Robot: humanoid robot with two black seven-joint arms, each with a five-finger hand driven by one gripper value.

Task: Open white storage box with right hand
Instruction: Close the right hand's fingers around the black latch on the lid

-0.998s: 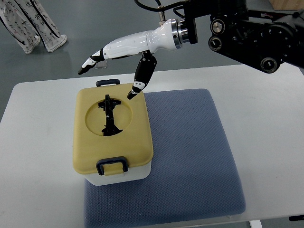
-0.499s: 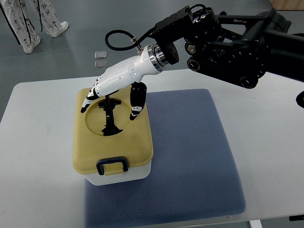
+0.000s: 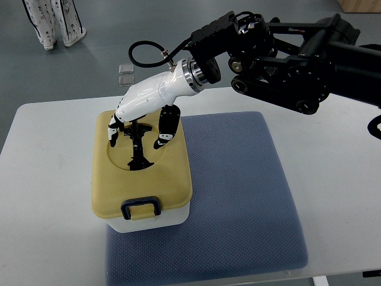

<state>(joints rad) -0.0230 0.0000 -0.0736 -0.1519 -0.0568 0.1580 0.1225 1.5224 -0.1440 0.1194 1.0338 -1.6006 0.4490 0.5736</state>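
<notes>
The white storage box [image 3: 141, 179] stands on the left part of a blue-grey mat [image 3: 238, 202], which lies on a white table [image 3: 47, 208]. From above I see mostly its yellow lid [image 3: 172, 179]; the white body shows only as a thin band under the near edge. The lid is closed and sits flat. In its round recess lies a black folding handle [image 3: 137, 148], and a dark blue latch [image 3: 140, 207] is at the near side, another seems to be at the far side but it is mostly hidden.

I judge the step in hand is to reach the black handle and take it. To do this well, I want to bring the fingers down on both sides of the handle, not on top of it, so that they can go under the bar when it lifts. I also think the latches may hold the lid; if the lid does not come, I should not pull harder, because the whole box could rise from the mat or tip.

My right hand [image 3: 140, 116] is above the far part of the lid, over the recess. The fingers are spread and point down, and they hold nothing. The thumb [image 3: 164, 128] hangs to the right of the handle, the other fingertips [image 3: 112, 134] to the left of it, so the handle is between them. I cannot tell if any tip touches the lid. The arm comes from the upper right
</notes>
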